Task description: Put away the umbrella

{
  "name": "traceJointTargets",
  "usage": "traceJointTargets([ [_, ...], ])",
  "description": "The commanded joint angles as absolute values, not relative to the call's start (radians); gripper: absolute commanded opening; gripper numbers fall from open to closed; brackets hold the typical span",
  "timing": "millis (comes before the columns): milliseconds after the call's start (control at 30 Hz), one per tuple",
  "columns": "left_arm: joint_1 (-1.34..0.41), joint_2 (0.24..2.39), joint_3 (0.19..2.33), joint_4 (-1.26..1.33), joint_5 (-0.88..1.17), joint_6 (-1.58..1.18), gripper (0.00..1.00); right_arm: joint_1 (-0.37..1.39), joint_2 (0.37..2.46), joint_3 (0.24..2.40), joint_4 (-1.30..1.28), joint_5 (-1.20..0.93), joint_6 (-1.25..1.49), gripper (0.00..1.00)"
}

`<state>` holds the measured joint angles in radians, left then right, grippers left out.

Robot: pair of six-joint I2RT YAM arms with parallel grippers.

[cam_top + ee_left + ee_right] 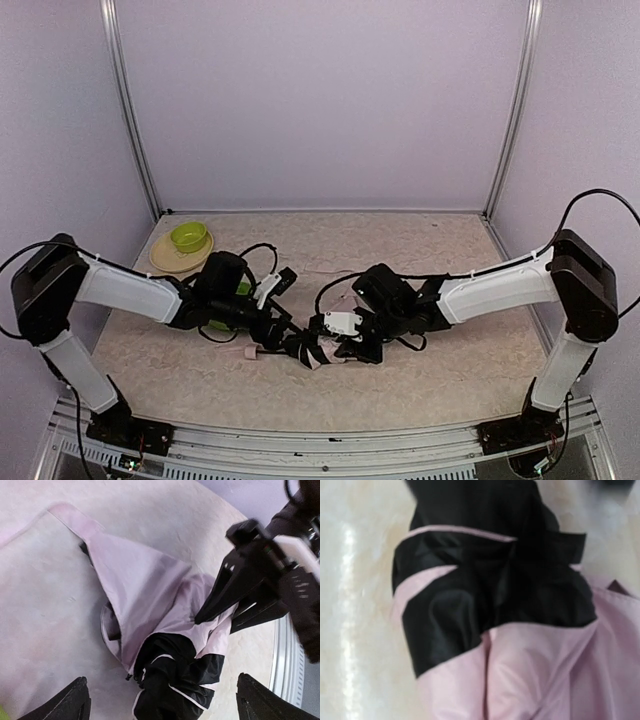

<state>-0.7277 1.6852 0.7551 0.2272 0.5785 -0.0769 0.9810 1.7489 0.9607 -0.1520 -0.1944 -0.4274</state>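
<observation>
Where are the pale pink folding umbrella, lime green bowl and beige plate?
Pale pink folding umbrella [145,580]: left wrist view, fabric panel.
Lime green bowl [188,237]: top view, hollow.
Beige plate [165,263]: top view, rim.

Collapsed pink-and-black umbrella [145,590], bunched, lying flat

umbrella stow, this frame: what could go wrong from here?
1. The right hand grips the umbrella by loose pink fabric; a pull may slip or unfurl it.
2. The left hand is open above the bunched black folds, so closing may catch cloth only.
3. The loose pink strap trails on the table and could snag.
</observation>
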Motion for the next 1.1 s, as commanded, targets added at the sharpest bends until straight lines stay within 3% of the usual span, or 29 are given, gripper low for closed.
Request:
traceJointTargets([
  [0, -0.762, 1.45, 0.61, 0.476, 0.254, -0.11, 0.99, 0.924, 1.884, 0.977, -0.48, -0.342, -0.302, 0.01],
  [133, -0.862, 1.329, 0.522, 0.498, 0.148, 0.062, 0.95, 0.895, 1.944, 1.02, -0.53, -0.436, -0.248, 0.0],
  [267, -1.013, 1.401, 0.598, 0.301, 0.081, 0.26, 0.91, 0.858, 2.014, 1.088, -0.621, -0.582, -0.191, 0.0],
  [500, -1.186, 1.56, 0.667, 0.177, -0.039, 0.524, 0.99, 0.853, 2.059, 1.072, -0.677, -0.752, -0.184, 0.0],
  [867, -1.229, 1.785, 0.76, 0.173, -0.146, 0.587, 0.98, 0.852, 2.054, 1.078, -0.66, -0.818, -0.214, 0.0],
  [1000, -1.228, 1.821, 0.784, 0.096, -0.146, 0.595, 0.92, 0.825, 2.046, 1.092, -0.646, -0.803, -0.197, 0.0],
  [1067, -1.228, 1.832, 0.796, 0.051, -0.109, 0.598, 0.84, 0.799, 2.035, 1.099, -0.623, -0.803, -0.171, 0.07],
])
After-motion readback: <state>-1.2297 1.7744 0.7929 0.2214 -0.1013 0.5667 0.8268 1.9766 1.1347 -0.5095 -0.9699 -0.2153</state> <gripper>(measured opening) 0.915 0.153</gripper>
